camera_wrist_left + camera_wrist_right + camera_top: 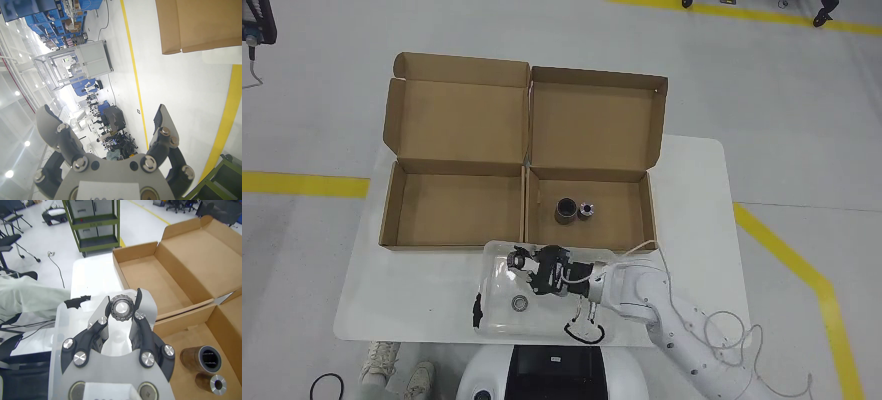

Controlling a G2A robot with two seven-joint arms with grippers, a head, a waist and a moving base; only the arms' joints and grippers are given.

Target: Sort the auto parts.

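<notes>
Right gripper clenched on a ribbed bearing ring, one pad against each side, held over the clear bin at the table's near edge. Left gripper spread wide, grasping nothing, facing the room. A large sleeve and a small bushing lie side by side in the right-hand cardboard box; the bin's contents are hard to make out beneath the fingers.

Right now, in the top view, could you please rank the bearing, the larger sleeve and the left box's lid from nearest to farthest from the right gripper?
1. Bearing, held in the right gripper itself.
2. Larger sleeve, inside the right box.
3. Left box's lid, far back left.
</notes>
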